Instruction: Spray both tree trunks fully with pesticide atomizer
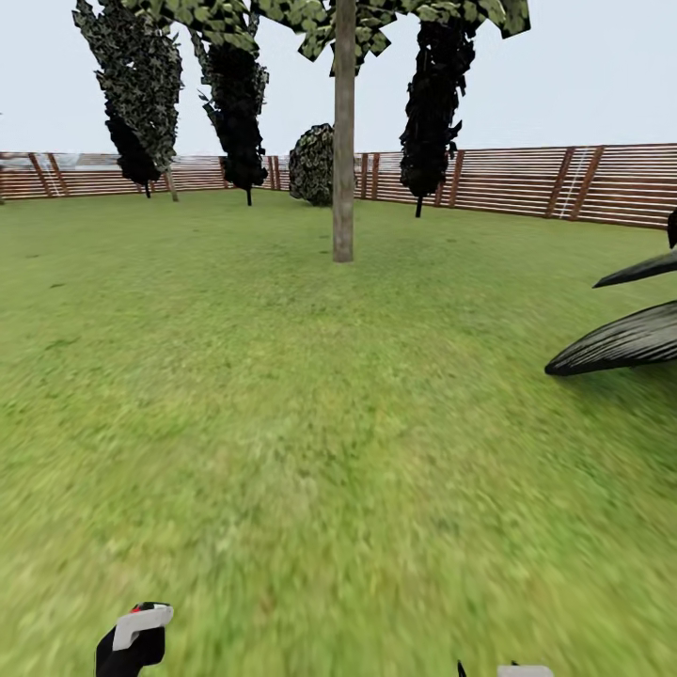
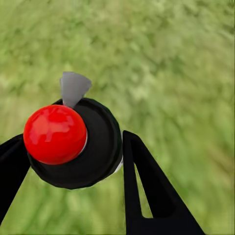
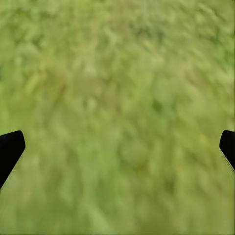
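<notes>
Left wrist view: left gripper (image 2: 73,161) clamped around pesticide atomizer (image 2: 73,144); right wrist view: right gripper (image 3: 117,147) apparently spread wide above lawn (image 3: 117,73).

Lawn (image 1: 282,423): green grass, fence (image 1: 527,179) at far edge.
One pale bare trunk (image 1: 343,150) stands mid-lawn, upright. Dark cypresses (image 1: 235,103) and a round bush (image 1: 313,165) stand near the fence. Black fronds (image 1: 621,343) hang low over the grass at the right. Near grass bare.
</notes>
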Controlling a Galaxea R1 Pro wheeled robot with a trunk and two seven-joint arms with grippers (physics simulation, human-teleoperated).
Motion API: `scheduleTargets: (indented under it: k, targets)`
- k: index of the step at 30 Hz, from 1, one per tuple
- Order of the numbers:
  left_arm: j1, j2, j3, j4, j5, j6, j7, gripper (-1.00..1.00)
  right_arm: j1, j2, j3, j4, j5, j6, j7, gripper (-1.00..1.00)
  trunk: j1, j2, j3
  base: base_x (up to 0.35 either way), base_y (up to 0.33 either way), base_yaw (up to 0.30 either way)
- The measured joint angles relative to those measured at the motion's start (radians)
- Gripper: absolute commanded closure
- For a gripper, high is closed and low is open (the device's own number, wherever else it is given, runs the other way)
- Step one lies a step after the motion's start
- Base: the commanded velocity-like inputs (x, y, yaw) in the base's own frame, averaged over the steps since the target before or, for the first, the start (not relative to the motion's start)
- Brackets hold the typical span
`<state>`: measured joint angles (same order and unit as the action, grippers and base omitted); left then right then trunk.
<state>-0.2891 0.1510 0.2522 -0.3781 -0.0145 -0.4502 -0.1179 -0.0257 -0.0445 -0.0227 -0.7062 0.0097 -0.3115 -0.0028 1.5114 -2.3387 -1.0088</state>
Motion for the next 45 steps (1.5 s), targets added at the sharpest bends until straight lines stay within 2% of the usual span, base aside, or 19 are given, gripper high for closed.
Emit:
scheduleTargets:
  k: [35,45]
  targets:
    - [0.000,0.000,0.000,0.000,0.000,0.000,0.000,1.00,0.000,0.000,-0.001,0.002,0.000,0.000,0.001,-1.00,0.000,0.000,0.000,0.337,0.000,0.000]
    - [0.000,0.000,0.000,0.000,0.000,-0.001,0.001,1.00,0.000,0.000,-0.001,0.002,0.000,0.000,0.000,-1.00,0.000,0.000,-0.013,0.337,0.000,0.000]
